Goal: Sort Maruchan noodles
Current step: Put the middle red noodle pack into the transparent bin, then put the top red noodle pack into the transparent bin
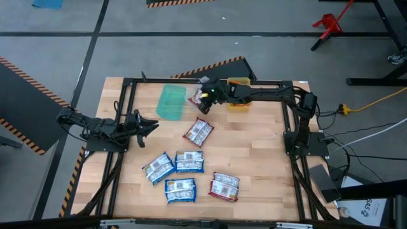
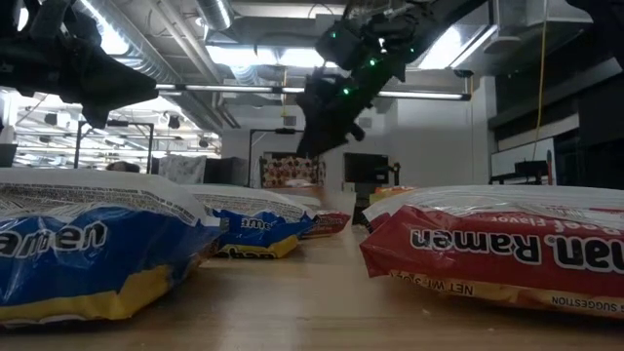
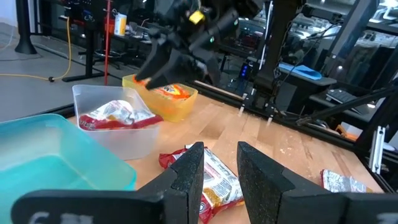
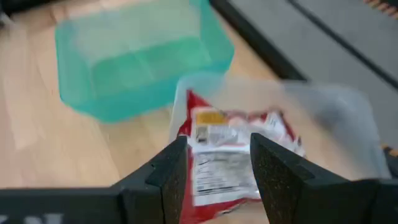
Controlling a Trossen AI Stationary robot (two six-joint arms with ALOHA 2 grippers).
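Observation:
A red noodle packet (image 4: pixel 227 158) lies in the clear bin (image 3: pixel 118 140), also visible as the red packet (image 3: pixel 118 115) in the left wrist view. My right gripper (image 4: pixel 217 155) hovers open just above it, at the table's far middle (image 1: pixel 205 97). An orange packet (image 3: pixel 171 92) sits in the yellow bin (image 1: pixel 239 84). The green bin (image 1: pixel 170 102) stands left of the clear one. Flat on the table lie a red packet (image 1: pixel 198 132), three blue packets (image 1: pixel 158 168) (image 1: pixel 189 161) (image 1: pixel 180 189) and another red packet (image 1: pixel 224 186). My left gripper (image 1: pixel 151 126) waits open at the left side.
A black frame (image 1: pixel 127 83) runs around the wooden table's edges. The three bins stand in a row along the far edge. Bare wood lies between the bins and the packets, and on the table's right half (image 1: pixel 261 146). Cables and stands are on the floor beyond.

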